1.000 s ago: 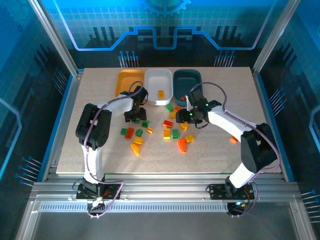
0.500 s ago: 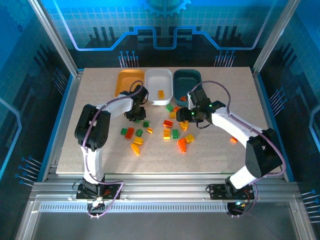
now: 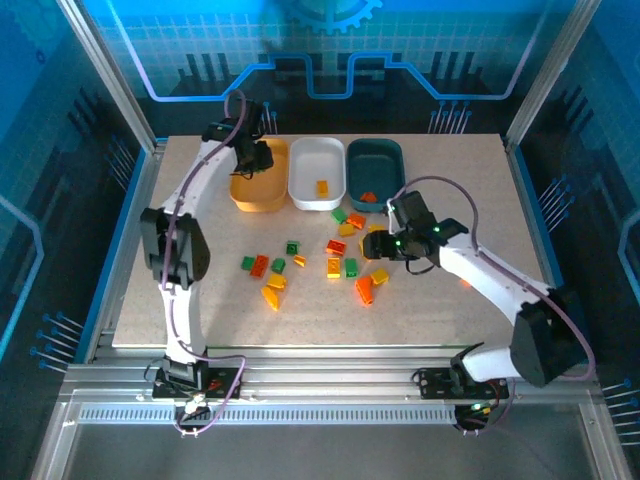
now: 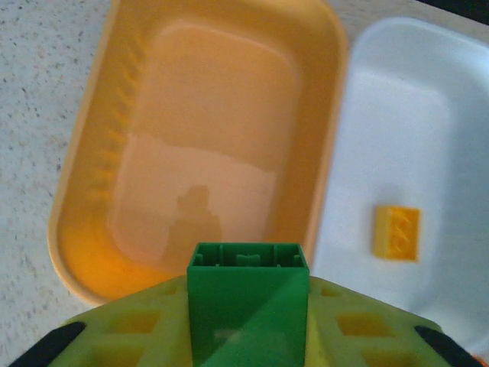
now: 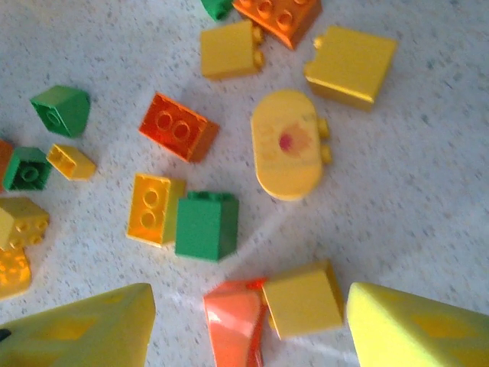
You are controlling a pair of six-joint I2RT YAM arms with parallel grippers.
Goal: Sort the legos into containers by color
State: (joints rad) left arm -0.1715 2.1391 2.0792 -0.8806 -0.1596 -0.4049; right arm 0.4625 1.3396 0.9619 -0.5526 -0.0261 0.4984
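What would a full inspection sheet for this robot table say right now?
Surface: speckled beige table, flat, no spills seen.
Job's things: orange tray has no bricks in it; white tray holds one yellow brick; teal tray holds one orange-red brick; loose bricks in green, yellow and orange-red lie scattered mid-table.
Clutter: nothing seen.
Grippers: left jaws shut on a green brick, over the orange tray; right jaws open, low over the loose bricks.
Cables: purple cables loop along both arms; no snag seen.
Surroundings: metal frame rails in front, blue panels behind.
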